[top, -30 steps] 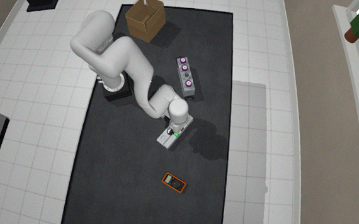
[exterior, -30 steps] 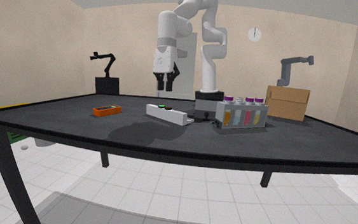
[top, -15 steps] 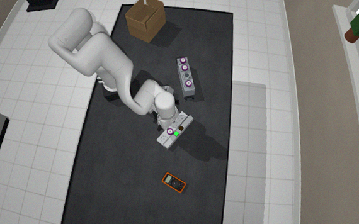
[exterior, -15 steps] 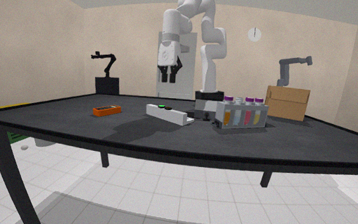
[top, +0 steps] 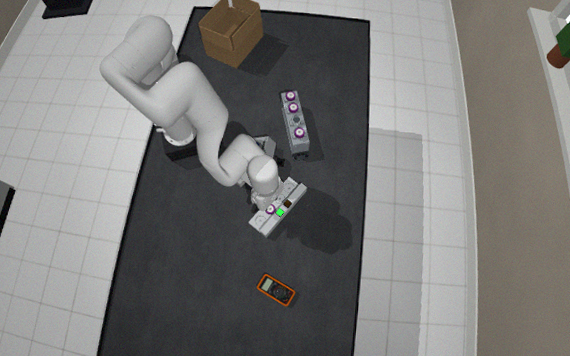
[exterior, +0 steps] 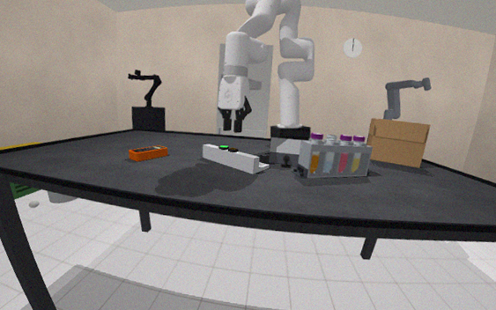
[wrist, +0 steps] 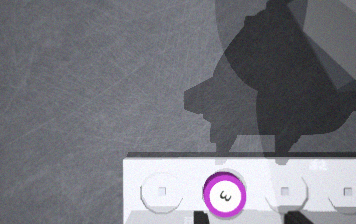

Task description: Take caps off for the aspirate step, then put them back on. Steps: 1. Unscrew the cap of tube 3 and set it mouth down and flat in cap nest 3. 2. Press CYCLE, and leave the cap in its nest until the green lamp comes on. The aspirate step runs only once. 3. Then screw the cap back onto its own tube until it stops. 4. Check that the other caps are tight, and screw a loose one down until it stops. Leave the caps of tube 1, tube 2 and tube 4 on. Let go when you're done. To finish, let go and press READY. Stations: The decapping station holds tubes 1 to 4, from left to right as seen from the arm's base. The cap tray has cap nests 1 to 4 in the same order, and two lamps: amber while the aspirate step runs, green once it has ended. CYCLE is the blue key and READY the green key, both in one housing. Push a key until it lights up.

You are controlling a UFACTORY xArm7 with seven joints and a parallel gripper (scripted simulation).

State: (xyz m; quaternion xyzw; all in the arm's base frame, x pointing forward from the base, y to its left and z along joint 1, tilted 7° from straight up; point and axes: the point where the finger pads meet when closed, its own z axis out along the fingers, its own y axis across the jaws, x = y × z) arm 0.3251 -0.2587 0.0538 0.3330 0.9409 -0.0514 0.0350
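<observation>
The white cap tray (top: 278, 209) lies mid-table, and its green lamp (top: 280, 213) is lit. The purple cap marked 3 (wrist: 224, 195) sits flat in its nest, and the other nests in the wrist view are empty. It also shows in the top view (top: 270, 209). My gripper (exterior: 232, 126) hangs well above the tray (exterior: 235, 157), partly open and empty. Its fingertips show at the bottom edge of the wrist view. The decapping station (top: 295, 122) holds tube 3 (top: 295, 119) uncapped, and the other three tubes wear purple caps.
A cardboard box (top: 231, 28) stands at the far end of the table. An orange multimeter (top: 275, 290) lies near the other end. A small grey box (exterior: 285, 150) sits by the arm's base, next to the station (exterior: 333, 158).
</observation>
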